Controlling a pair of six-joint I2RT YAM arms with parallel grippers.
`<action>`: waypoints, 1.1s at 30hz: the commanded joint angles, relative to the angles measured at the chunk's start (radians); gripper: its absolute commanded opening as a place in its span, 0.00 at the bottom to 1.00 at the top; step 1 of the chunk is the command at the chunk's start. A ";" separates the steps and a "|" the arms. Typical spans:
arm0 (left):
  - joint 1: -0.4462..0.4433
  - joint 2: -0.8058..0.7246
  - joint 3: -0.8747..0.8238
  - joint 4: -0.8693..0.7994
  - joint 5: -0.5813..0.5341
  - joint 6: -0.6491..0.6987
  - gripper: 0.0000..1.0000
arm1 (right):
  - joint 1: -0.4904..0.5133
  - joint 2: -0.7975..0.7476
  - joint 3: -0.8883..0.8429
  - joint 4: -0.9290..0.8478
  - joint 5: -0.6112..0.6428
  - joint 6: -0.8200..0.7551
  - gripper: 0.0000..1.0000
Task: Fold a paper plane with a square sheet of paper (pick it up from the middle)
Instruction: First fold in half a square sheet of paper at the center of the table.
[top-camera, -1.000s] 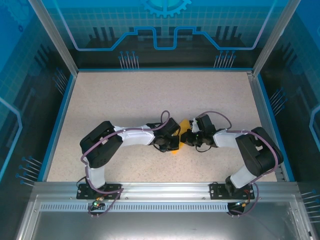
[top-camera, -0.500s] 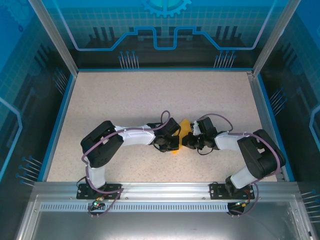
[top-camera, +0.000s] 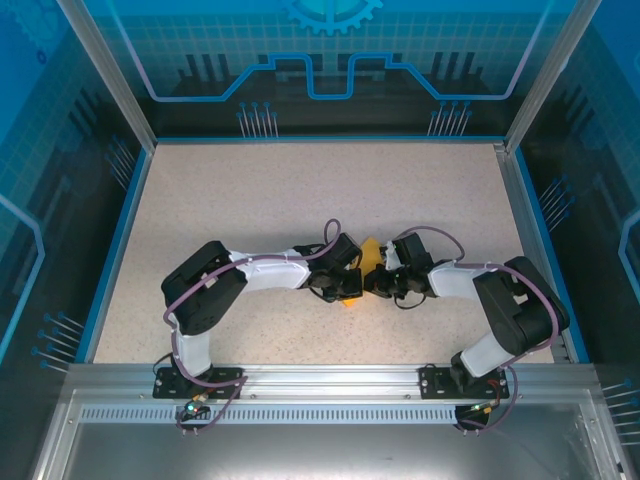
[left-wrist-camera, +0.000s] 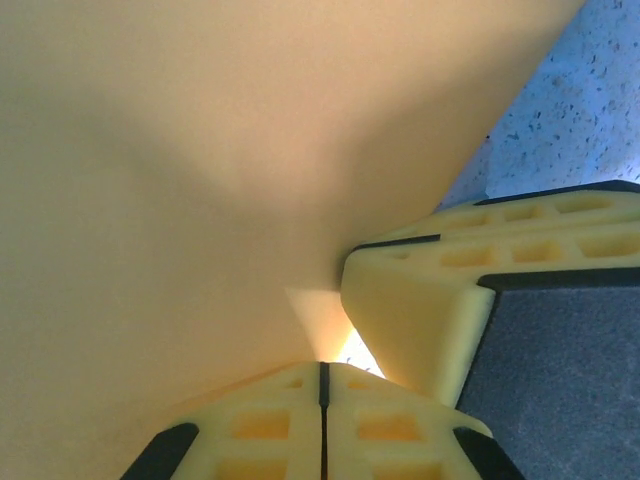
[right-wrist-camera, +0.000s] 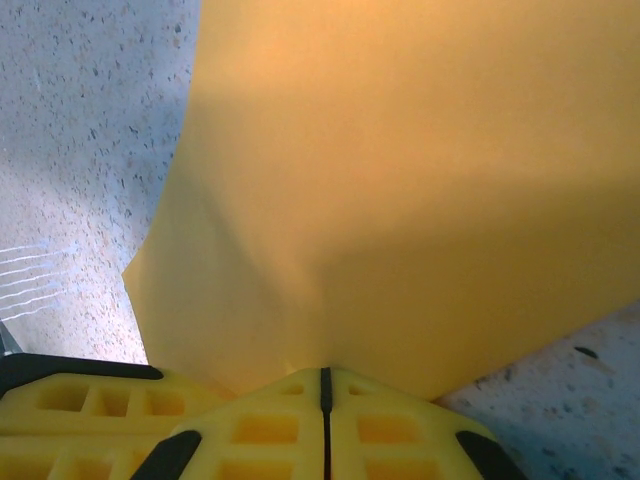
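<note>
The square sheet of paper (top-camera: 371, 251) is orange-yellow and partly folded, and it is held just above the table's middle between the two grippers. A small corner of it pokes out below them. My left gripper (top-camera: 354, 281) is shut on the paper (left-wrist-camera: 200, 170), which rises from its closed fingertips (left-wrist-camera: 322, 372). My right gripper (top-camera: 378, 283) is shut on the same sheet (right-wrist-camera: 400, 180), pinched at its closed tips (right-wrist-camera: 322, 374). The two grippers almost touch. In the left wrist view the right gripper's yellow fingers (left-wrist-camera: 420, 310) sit just beside my own. Most of the sheet is hidden under the arms.
The speckled beige table (top-camera: 250, 200) spreads wide behind and to both sides of the arms. A blue rim (top-camera: 320, 140) and transparent walls enclose it. The metal rail with the arm bases (top-camera: 320, 380) runs along the near edge.
The right gripper has barely moved. Less of the paper shows between them than before.
</note>
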 joint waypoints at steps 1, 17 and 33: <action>0.007 0.032 -0.001 -0.023 0.017 0.008 0.07 | -0.005 0.025 0.016 -0.036 -0.003 -0.022 0.07; 0.007 0.063 -0.004 -0.183 0.009 0.004 0.07 | -0.111 0.060 0.099 -0.134 0.054 -0.125 0.07; 0.009 0.077 -0.017 -0.218 0.015 -0.001 0.06 | -0.280 0.153 0.186 -0.116 0.081 -0.121 0.07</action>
